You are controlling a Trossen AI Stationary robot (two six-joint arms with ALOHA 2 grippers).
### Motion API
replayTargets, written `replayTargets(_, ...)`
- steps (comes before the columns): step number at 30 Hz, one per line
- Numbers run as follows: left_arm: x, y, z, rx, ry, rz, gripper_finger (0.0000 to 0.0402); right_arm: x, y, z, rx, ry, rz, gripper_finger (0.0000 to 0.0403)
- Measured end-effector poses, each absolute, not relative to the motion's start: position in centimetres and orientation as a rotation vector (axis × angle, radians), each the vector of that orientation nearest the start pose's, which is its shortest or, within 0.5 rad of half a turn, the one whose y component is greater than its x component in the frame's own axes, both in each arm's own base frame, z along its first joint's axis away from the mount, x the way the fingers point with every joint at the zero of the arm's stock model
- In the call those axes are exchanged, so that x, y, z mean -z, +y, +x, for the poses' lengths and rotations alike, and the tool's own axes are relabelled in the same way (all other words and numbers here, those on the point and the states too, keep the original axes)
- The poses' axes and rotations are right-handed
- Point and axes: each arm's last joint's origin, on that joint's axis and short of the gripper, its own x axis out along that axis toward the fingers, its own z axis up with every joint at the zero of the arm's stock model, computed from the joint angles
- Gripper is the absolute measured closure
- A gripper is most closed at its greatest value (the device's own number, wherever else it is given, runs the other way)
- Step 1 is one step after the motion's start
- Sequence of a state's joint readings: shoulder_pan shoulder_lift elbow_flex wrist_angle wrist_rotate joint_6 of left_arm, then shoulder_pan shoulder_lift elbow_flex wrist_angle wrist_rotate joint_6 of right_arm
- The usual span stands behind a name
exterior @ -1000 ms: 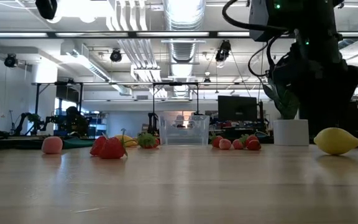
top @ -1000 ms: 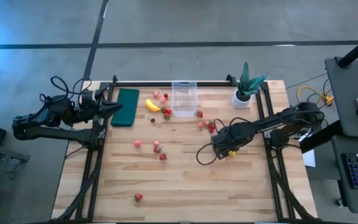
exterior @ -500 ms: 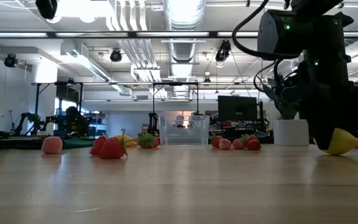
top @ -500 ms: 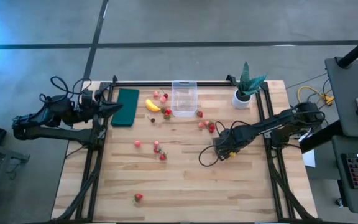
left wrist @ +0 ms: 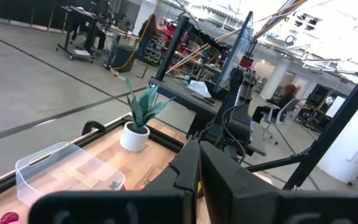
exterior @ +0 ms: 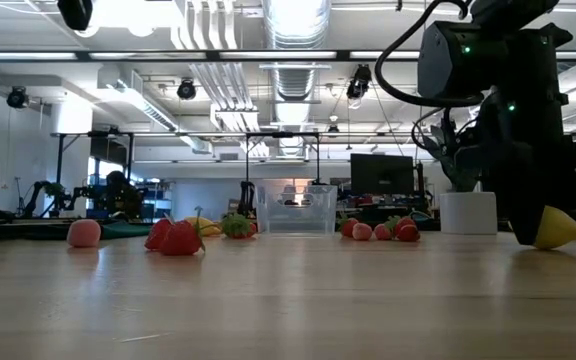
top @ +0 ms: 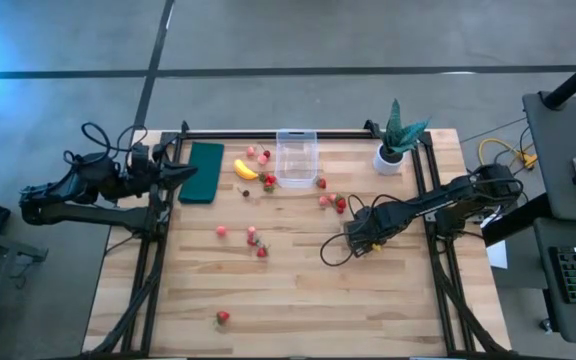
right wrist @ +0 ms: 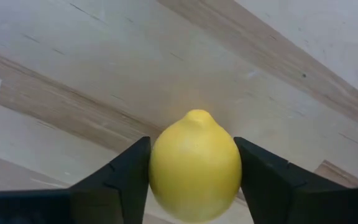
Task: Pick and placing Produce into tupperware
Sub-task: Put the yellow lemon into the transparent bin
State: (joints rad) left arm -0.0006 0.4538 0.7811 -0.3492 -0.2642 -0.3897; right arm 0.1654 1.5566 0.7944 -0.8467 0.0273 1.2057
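Observation:
The yellow lemon lies on the wooden table right of centre, with my right gripper down over it and shut on it. In the low view the lemon peeks out beside the dark fingers. The clear tupperware stands open near the far edge. The banana lies to its left. Red and pink strawberries are scattered over the table. My left gripper is shut and waits at the table's left edge, by the green pad. My right gripper pinches the lemon across its middle, one finger on each side of its belly. The fingers come from above, pointing down. The lemon's pointed end points ahead between them. In the low view its underside still appears to sit on the table.
A white pot with a green plant stands at the far right corner. A cluster of strawberries lies between the lemon and the tupperware, and one lone strawberry near the front edge. Black frame rails run along the table's sides.
My right gripper has come down from above onto the lemon, its fingers now reaching table height around the fruit. The left arm has kept still.

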Motion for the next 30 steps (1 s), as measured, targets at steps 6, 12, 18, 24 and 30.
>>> replayTargets(6,-35.2,0.8,9.2,-0.268,-0.027,-0.384,0.0401,-14.8,3.8,23.1,0.837,1.426,0.795,0.0196)
replayTargets(12,-35.2,0.8,9.4,-0.269,-0.022,-0.383,0.0401,-17.8,4.0,25.9,0.754,1.293,0.771,0.0195)
replayTargets(18,-35.2,0.8,9.7,-0.27,-0.013,-0.382,0.0401,-23.3,1.6,29.9,0.706,1.017,0.69,0.0198)
replayTargets(24,-35.0,0.8,10.1,-0.274,0.008,-0.38,0.0401,-27.8,-4.1,33.0,0.715,0.822,0.634,0.0194)
replayTargets(30,-34.8,0.8,10.8,-0.28,0.025,-0.424,0.0401,-29.2,-10.1,35.8,0.726,0.797,0.579,0.0194)
